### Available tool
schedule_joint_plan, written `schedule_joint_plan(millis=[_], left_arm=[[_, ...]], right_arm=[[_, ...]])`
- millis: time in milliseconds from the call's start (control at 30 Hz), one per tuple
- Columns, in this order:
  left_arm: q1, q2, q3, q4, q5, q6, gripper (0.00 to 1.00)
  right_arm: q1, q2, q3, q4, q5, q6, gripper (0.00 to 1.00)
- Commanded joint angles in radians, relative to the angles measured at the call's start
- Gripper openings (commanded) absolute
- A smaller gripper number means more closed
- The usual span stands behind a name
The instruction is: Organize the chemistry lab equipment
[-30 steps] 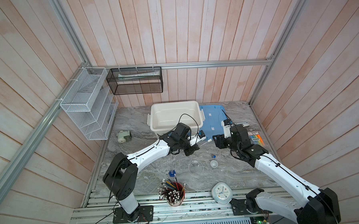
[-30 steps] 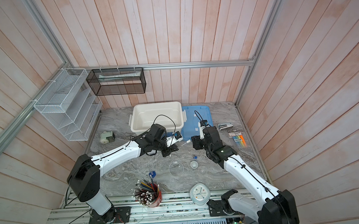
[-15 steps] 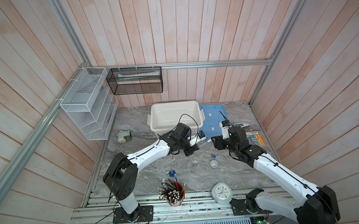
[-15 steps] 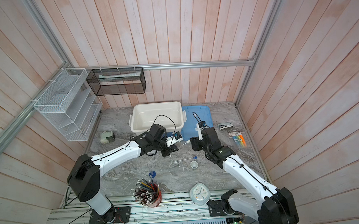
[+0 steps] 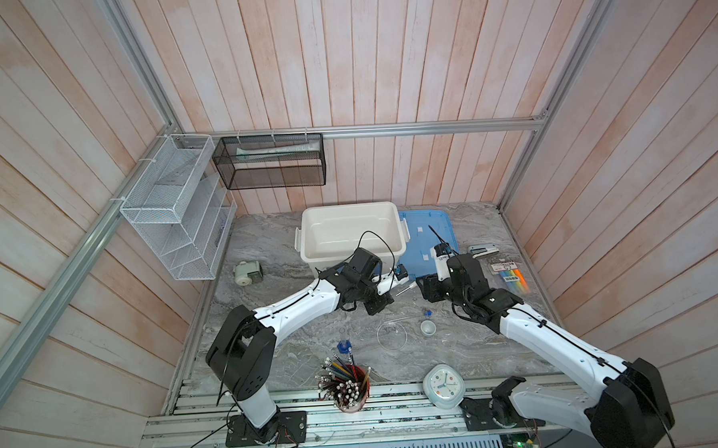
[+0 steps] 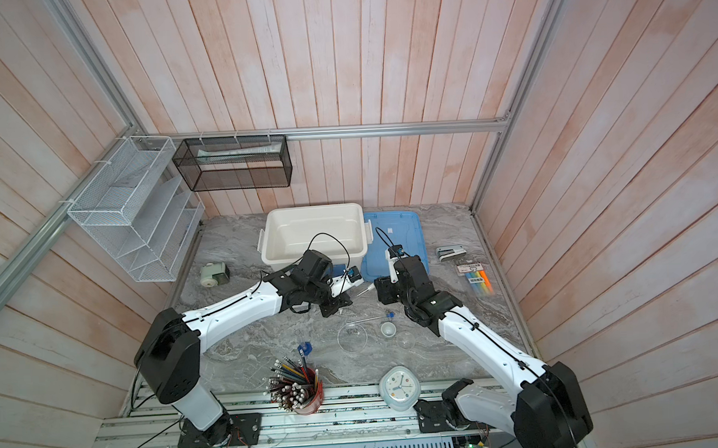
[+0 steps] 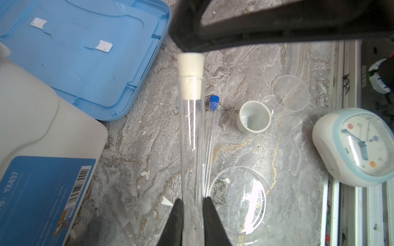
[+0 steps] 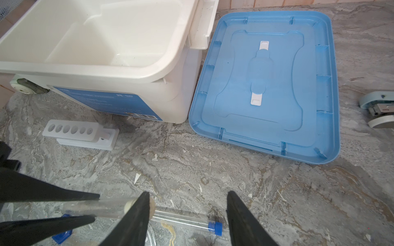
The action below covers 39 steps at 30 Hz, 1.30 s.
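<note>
Left wrist view: left end effector (image 7: 193,201) is clamped on the closed end of the white-stoppered test tube (image 7: 190,132). The tube is held off the desk (image 7: 149,138), roughly level, with the stopper pointing at the other arm. Right end effector (image 8: 188,192) has its jaws apart. One finger (image 8: 136,217) sits right at the stopper; can't tell if it's touching.

Looks like a handover or regrip. Left holds the end that has to go into the rack, so right probably needs to take the stopper end.

Test-tube rack (image 8: 72,130) is on the desk just in front of the white bin (image 8: 162,70), and the visible holes look empty. Bin is open with its blue lid (image 8: 264,85) flat beside it, probably the final destination.

Not yet sorted:
- Blue-capped tube (image 8: 185,221) lies flat under the held one, next to the petri dish (image 7: 238,202).
- Small white cup (image 7: 253,117) is just beside a clear beaker (image 7: 291,93).
- Blue-topped bottle (image 5: 344,344) is near the pencil cup (image 5: 350,394).

Risk: the glass is slick, so right should centre on the tube before left lets go.
</note>
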<state>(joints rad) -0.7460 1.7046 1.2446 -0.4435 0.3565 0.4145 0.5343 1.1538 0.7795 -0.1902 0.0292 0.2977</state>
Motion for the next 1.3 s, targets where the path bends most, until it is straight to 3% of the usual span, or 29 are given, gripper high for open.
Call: schedule_joint_plan(millis=[0, 467, 933, 1267], left_arm=[[-0.006, -0.003, 0.024, 0.095, 0.021, 0.004, 0.17], [0.017, -0.046, 0.006, 0.133, 0.039, -0.016, 0.17], [0.033, -0.075, -0.016, 0.187, 0.063, -0.046, 0.17], [0.039, -0.096, -0.067, 0.227, 0.053, -0.069, 0.17]], right_arm=[[0.039, 0.015, -0.004, -0.003, -0.077, 0.020, 0.59], [0.043, 0.006, -0.046, 0.035, -0.104, 0.067, 0.59], [0.041, -0.026, -0.066, 0.043, -0.056, 0.110, 0.59], [0.019, -0.086, 0.126, -0.111, 0.110, 0.010, 0.66]])
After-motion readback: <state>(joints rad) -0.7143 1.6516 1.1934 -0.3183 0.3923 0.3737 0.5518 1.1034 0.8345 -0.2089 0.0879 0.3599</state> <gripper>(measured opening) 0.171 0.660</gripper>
